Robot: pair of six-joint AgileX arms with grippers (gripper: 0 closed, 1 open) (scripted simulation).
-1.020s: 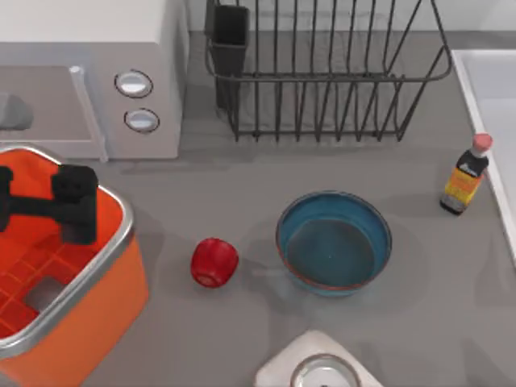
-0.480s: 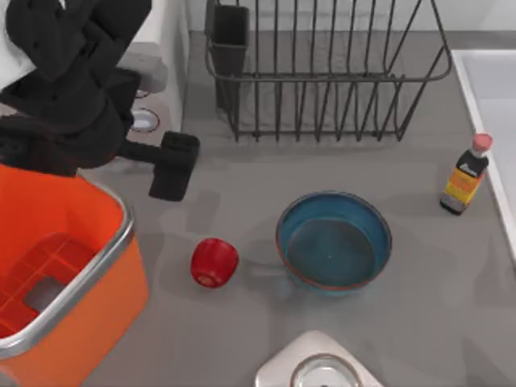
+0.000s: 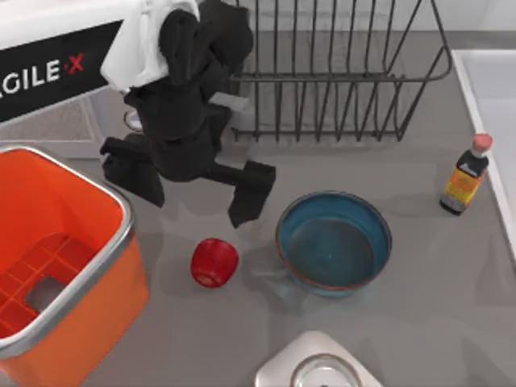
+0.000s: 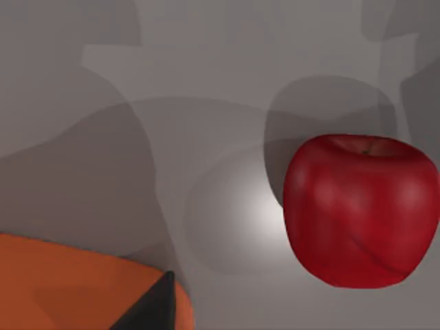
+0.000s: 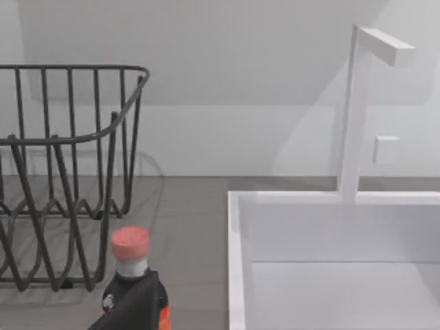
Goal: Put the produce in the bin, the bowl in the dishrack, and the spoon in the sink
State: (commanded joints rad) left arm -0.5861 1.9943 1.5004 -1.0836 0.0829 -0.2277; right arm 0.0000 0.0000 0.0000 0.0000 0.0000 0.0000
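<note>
Seen from above, the left end effector [image 3: 193, 181] hangs over the grey surface [image 3: 419, 322] at centre-left of the frame, its two black fingers spread wide and holding nothing. One finger [image 3: 133, 171] lies close to the bin [image 3: 105, 266], the other [image 3: 250, 189] points toward the bowl [image 3: 334, 242]. The apple [image 3: 214, 262] sits on the surface below the fingers in the picture, apart from them, between the bin at lower left and the bowl at centre-right. In the left wrist view the apple [image 4: 361, 210] rests on its side on the surface with the orange bin edge [image 4: 75, 282] nearby.

The arm's dark body covers part of the white appliance [image 3: 56, 121] at upper left and the near corner of the dishrack [image 3: 347, 72], which stands along the top edge. The bowl is upright on the surface and holds nothing that can be made out. A small sauce bottle [image 3: 466, 173] with a pink cap stands at right, just beside the sink [image 3: 488, 89], whose rim runs down the right edge. A silver metal piece [image 3: 318, 367] lies at bottom centre.

The right wrist view takes in the dishrack [image 5: 69, 172], the bottle [image 5: 130, 275], the sink [image 5: 330, 261] and a white faucet [image 5: 357, 103].
</note>
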